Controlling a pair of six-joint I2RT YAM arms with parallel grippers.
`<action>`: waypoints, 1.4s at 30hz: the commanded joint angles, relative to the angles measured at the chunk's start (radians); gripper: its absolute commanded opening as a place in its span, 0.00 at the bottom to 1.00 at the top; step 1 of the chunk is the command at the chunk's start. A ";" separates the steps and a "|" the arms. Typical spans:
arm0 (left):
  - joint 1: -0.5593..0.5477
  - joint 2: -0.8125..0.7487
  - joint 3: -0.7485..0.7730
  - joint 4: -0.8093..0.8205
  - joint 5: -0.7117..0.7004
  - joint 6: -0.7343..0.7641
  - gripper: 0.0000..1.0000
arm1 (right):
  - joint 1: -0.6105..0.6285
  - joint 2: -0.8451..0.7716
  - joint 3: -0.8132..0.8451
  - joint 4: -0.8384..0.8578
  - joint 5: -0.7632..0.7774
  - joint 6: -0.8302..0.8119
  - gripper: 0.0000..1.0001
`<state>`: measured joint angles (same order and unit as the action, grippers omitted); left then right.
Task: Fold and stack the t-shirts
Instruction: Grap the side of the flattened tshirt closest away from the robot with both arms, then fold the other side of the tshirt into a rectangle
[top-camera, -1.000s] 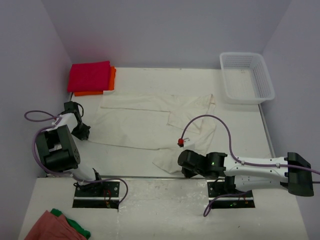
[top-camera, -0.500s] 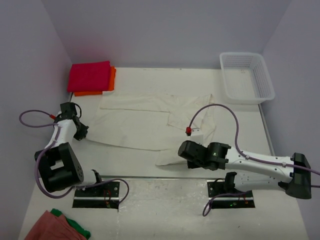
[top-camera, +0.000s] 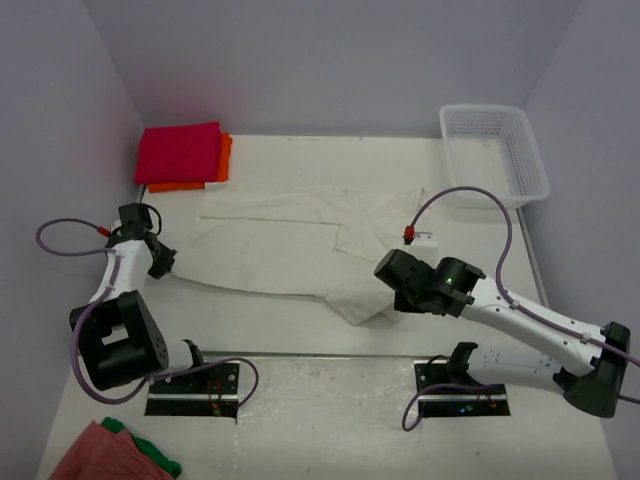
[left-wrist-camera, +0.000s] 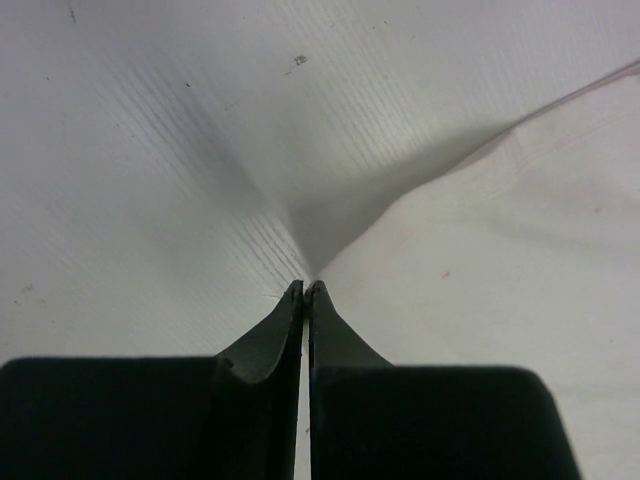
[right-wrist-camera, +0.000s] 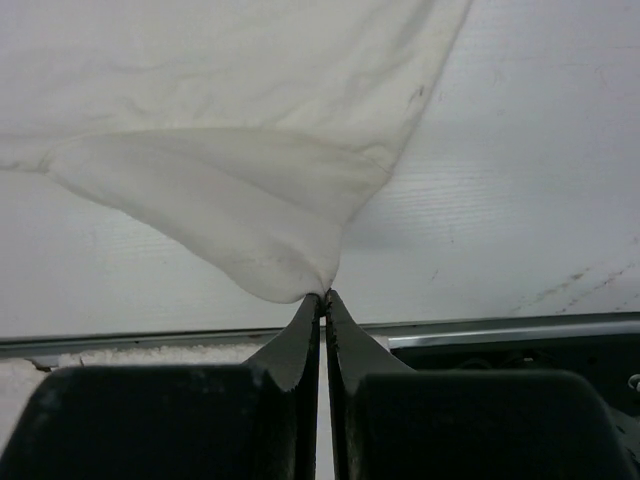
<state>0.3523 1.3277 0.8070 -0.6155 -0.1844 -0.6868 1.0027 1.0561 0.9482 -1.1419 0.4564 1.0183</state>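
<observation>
We see the left arm folded back near its base, its forearm running up the left side of the table (top-camera: 280, 330) to put the left gripper (top-camera: 161, 262) at the near-left corner of the cream-white t-shirt (top-camera: 285, 245). In the wrist view its jaws are pressed together on a pinch of that cloth, which tents toward the tips. The right arm stretches from the right edge inward, and the right gripper (right-wrist-camera: 322, 297) is clamped on the shirt's near-right corner, the fabric running into its tips in a rounded fold. The shirt lies spread across the middle of the table, held at both near corners. The magenta-red t-shirt (top-camera: 179, 151) sits folded on the orange t-shirt (top-camera: 224, 157) in the far-left corner. Against a second ago, the right arm has swung away from the near edge toward the table's centre, carrying its corner along. The left gripper has risen a little; its elbow has dropped closer to the base.
</observation>
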 joint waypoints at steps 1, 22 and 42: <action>0.008 0.007 0.058 0.030 0.022 0.013 0.00 | -0.039 0.016 0.081 -0.050 0.064 -0.029 0.00; -0.188 0.244 0.392 0.010 -0.121 0.018 0.00 | -0.358 0.274 0.310 0.070 0.018 -0.302 0.00; -0.226 0.550 0.696 -0.027 -0.106 -0.033 0.00 | -0.555 0.507 0.478 0.133 -0.064 -0.451 0.00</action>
<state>0.1337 1.8511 1.4425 -0.6468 -0.2691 -0.6968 0.4702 1.5467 1.3727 -1.0267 0.4030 0.6086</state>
